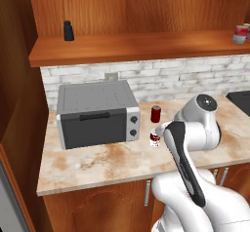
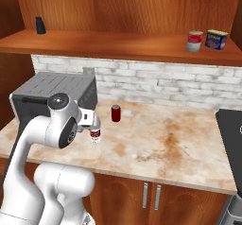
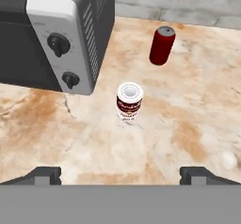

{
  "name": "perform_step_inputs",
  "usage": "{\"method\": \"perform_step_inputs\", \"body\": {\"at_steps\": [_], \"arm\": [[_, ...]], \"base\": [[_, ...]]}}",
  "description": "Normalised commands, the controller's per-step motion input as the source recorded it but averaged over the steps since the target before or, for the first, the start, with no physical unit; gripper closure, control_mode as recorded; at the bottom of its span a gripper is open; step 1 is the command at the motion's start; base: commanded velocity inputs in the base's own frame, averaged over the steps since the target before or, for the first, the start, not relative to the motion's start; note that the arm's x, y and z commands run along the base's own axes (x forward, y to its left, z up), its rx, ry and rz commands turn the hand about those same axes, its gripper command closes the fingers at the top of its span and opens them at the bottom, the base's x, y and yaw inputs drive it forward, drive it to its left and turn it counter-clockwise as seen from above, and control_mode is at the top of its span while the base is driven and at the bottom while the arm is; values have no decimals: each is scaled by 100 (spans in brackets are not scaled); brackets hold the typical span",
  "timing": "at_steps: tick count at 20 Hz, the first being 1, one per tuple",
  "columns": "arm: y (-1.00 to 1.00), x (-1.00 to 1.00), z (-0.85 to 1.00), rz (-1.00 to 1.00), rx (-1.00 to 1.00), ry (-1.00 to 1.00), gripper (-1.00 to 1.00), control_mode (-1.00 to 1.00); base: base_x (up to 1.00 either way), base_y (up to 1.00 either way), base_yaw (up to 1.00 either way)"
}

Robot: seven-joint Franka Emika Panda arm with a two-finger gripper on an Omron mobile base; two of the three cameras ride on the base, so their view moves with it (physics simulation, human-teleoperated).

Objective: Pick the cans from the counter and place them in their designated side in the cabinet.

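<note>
- The gripper (image 3: 120, 173) hangs above the counter (image 3: 188, 124) with its jaws spread wide and nothing between them; its two dark fingertips (image 3: 44, 175) stand far apart at the bottom of the hand view.
- The labelled can (image 3: 129, 101) stands upright on the counter, ahead of the gripper and between the lines of the two fingertips, clear of both.
- The dark red can (image 3: 162, 44) stands upright farther back, nearer the brick wall (image 1: 161, 77) and apart from the labelled can.
- The toaster oven (image 1: 96, 113) sits on the counter to the left of both cans; its front corner with the two knobs is near the labelled can but not touching it.
- On the cabinet (image 2: 118, 6) shelf (image 2: 118, 47), the third can (image 2: 194, 40), red with a silver base, stands at the right end just beside a blue can (image 2: 217, 39).
- A black bottle (image 2: 40, 25) stands at the shelf's left end, well apart from those two.
</note>
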Motion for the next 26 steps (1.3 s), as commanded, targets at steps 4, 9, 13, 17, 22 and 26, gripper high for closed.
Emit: {"method": "perform_step_inputs", "body": {"at_steps": [4,9,13,17,22,26], "arm": [[0,25,-20,0,0,0,-100,-100],[0,22,-15,0,0,2,-100,-100],[0,22,-10,0,0,5,-100,-100],[0,21,-8,0,0,7,-100,-100],[0,18,-12,1,0,2,-100,-100],[0,15,-20,1,0,0,-100,-100]], "base": [[0,0,0],[0,0,0],[0,0,0],[0,0,0],[0,0,0],[0,0,0]]}}
